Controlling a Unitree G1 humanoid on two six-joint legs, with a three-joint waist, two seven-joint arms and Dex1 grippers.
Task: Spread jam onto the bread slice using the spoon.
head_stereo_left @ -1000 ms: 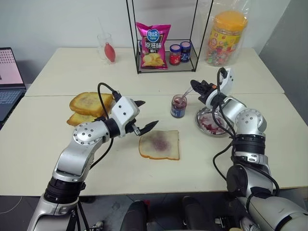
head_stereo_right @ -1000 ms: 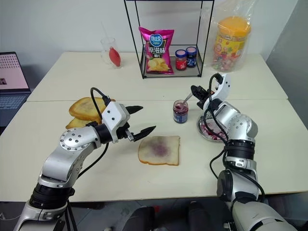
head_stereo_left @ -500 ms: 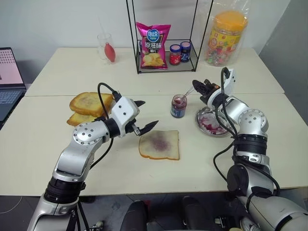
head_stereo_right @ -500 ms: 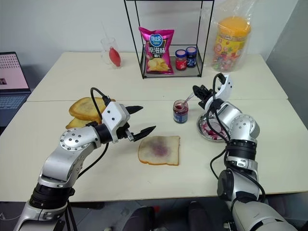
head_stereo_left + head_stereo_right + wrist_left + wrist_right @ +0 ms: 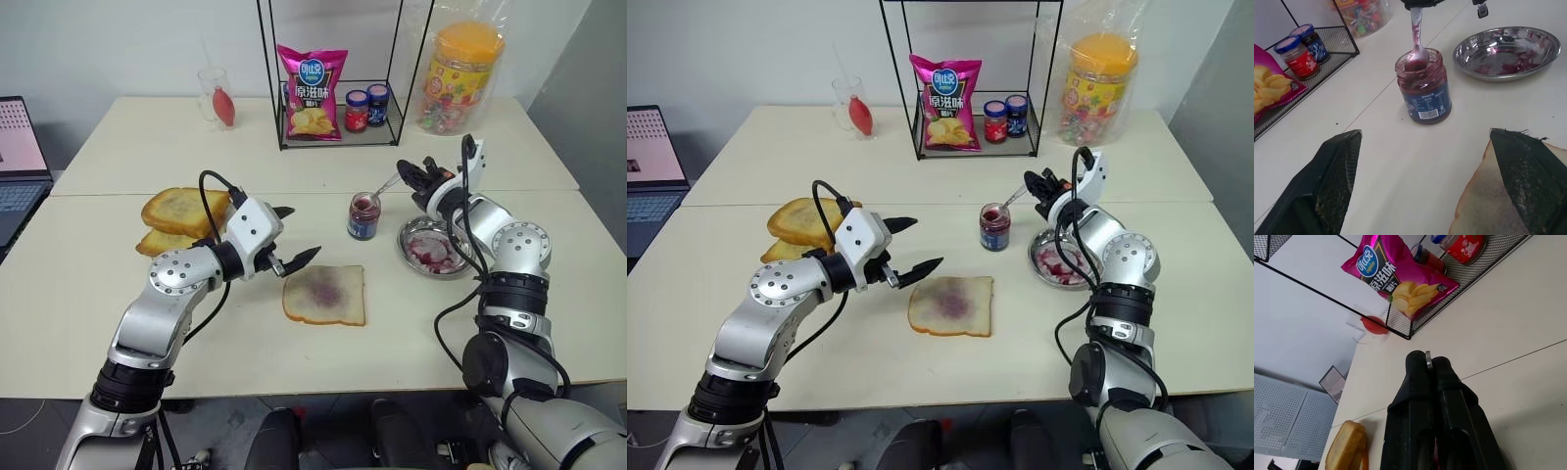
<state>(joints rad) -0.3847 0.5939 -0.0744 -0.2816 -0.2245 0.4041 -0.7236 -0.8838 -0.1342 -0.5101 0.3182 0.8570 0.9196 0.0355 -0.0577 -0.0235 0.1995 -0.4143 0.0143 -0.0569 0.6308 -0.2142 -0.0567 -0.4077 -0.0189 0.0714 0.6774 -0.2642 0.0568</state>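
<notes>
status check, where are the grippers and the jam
Right gripper shut on spoon, bowl dipped in jam jar. Left gripper open, empty, hovering beside bread slice. Nothing in the way.

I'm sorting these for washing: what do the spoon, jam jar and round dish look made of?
Spoon: polished metal, shiny with jam streaks. Jam jar: apparently clear glass, purple jam showing through, paper label. Dish: likely stainless steel, mirror-like with jam smears.

Bare counter in front of bread slice, easy pass. Jam jar w/ spoon stands just beyond slice, steel dish to its right. Toast stack blocks left; wire rack behind.
</notes>
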